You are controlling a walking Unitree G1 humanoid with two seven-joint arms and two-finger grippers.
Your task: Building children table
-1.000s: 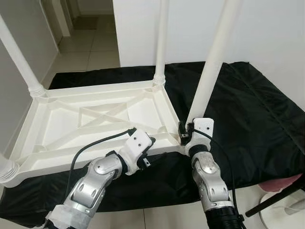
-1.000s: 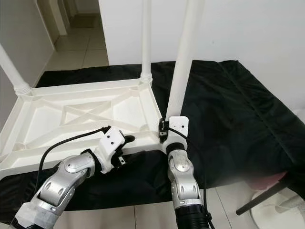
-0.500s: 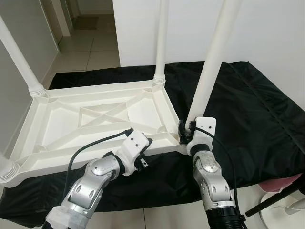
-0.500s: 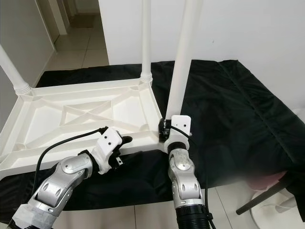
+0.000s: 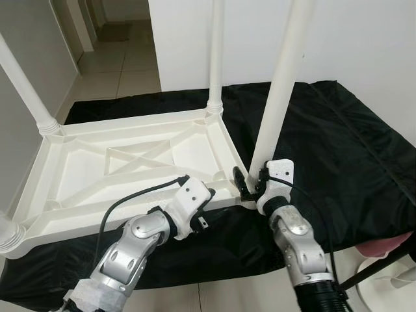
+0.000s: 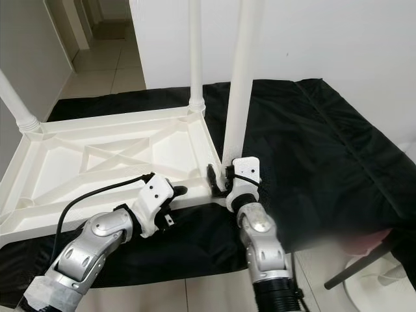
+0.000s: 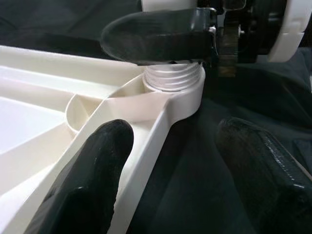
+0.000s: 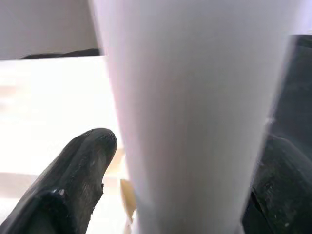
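A white plastic table top point(image 5: 97, 218) lies upside down on a black cloth. One white leg point(image 5: 279, 84) stands upright in its near right corner socket point(image 7: 173, 80). My right gripper point(image 5: 255, 185) is open around the base of that leg, a black finger point(image 8: 73, 190) on either side. My left gripper point(image 5: 209, 209) is open beside the same corner. It straddles the table's near rim, with one finger point(image 7: 92, 180) inside the rim and the other point(image 7: 263, 170) over the cloth. Other legs stand at the far right corner point(image 5: 216, 52), the far left corner point(image 5: 23, 84) and the near left corner point(image 5: 6, 234).
The black cloth point(image 5: 338, 143) covers a low platform that ends just before my arms. A white wall point(image 5: 364, 39) rises behind it. A tiled hallway point(image 5: 110, 58) opens at the back left. A pink thing point(image 5: 387, 244) and a black bar point(image 5: 380, 266) sit at the lower right.
My right gripper has turned around the leg's base, so one black finger now shows to the left of it. My left gripper has barely moved. The view shifted slightly.
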